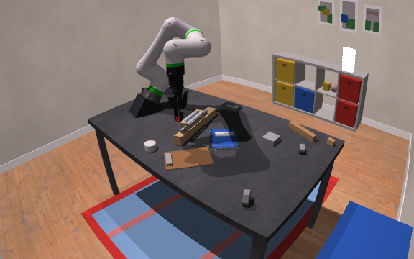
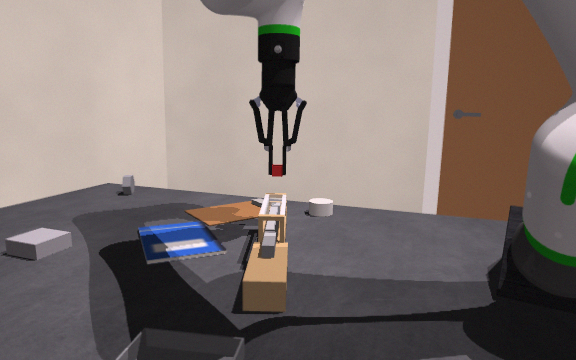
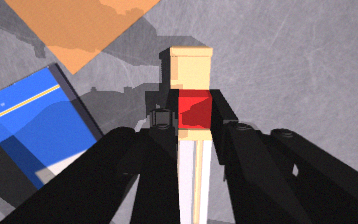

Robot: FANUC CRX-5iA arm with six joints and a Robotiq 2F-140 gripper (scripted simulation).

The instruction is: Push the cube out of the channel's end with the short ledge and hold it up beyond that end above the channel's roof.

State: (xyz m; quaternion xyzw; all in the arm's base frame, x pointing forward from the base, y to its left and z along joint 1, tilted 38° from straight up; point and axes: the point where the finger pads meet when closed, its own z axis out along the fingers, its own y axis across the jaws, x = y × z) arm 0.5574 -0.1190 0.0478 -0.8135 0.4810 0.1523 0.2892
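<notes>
Pinching the red cube (image 2: pixel 277 170) between nearly closed fingers, the tool (image 2: pixel 278 167) holds it high above the wooden channel (image 2: pixel 271 235) on the counter (image 2: pixel 393 250); seemingly only holding steady remains.

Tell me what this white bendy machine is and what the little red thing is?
It is a robot arm bolted to a dark table. One picture looks down from high in the room, one from the table's edge, one from a camera on the arm's wrist. At its tip is a black tool with two fingers, pinching a small red cube in the air. Under it lies a long wooden channel. A blue book, a white puck and grey blocks lie around.
</notes>
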